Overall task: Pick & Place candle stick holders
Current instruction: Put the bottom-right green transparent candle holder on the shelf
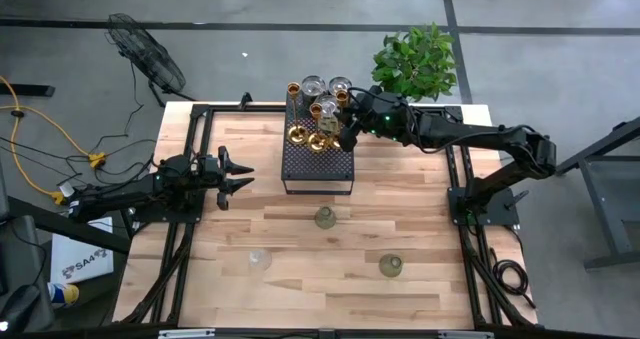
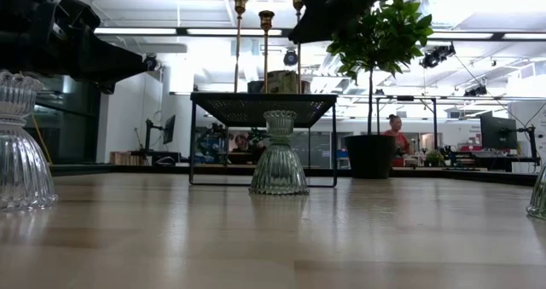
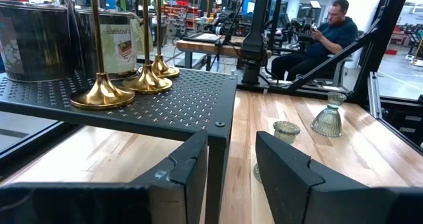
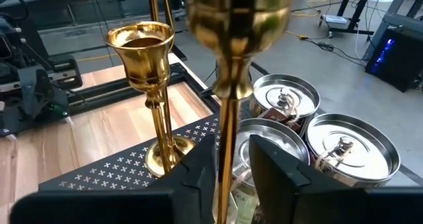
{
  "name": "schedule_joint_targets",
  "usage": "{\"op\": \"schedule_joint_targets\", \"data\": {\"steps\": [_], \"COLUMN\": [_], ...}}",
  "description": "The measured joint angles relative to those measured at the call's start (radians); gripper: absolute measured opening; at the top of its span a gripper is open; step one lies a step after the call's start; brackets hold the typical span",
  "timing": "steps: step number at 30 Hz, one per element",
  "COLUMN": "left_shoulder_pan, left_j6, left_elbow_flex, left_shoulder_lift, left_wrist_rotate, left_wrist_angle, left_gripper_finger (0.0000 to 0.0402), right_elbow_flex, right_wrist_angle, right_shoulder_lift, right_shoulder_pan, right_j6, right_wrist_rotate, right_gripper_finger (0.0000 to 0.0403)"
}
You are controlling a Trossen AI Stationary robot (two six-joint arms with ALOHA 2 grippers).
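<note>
The right gripper (image 1: 349, 131) is above the black perforated stand (image 1: 318, 164), and a brass candle holder (image 4: 228, 65) stands between its fingers; I cannot tell if they clamp the stem or have let go. Two more brass holders (image 3: 102, 92) stand on the same stand. Three glass holders (image 1: 325, 217) remain on the wooden table (image 1: 420, 229). The left gripper (image 1: 238, 173) waits beside the stand with its fingers apart, holding nothing.
</note>
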Motion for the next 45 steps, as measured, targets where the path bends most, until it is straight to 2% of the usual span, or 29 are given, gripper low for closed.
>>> {"op": "schedule_joint_targets", "data": {"steps": [10, 15, 35, 45], "left_shoulder_pan": [0.000, 0.000, 0.000, 0.000], "left_j6": [0.000, 0.000, 0.000, 0.000], "left_elbow_flex": [0.000, 0.000, 0.000, 0.000], "left_shoulder_lift": [0.000, 0.000, 0.000, 0.000], "left_wrist_rotate": [0.000, 0.000, 0.000, 0.000], "left_wrist_angle": [0.000, 0.000, 0.000, 0.000], "left_gripper_finger": [0.0125, 0.0125, 0.0125, 0.0125], "right_elbow_flex": [0.000, 0.000, 0.000, 0.000], "right_wrist_angle": [0.000, -0.005, -0.055, -0.243], "right_shoulder_lift": [0.000, 0.000, -0.024, -0.095], "right_shoulder_pan": [0.000, 0.002, 0.031, 0.050], "right_j6": [0.000, 0.000, 0.008, 0.022], "right_wrist_rotate": [0.000, -0.002, -0.005, -0.002], "right_gripper_finger": [0.0157, 0.0176, 0.0178, 0.0178]}}
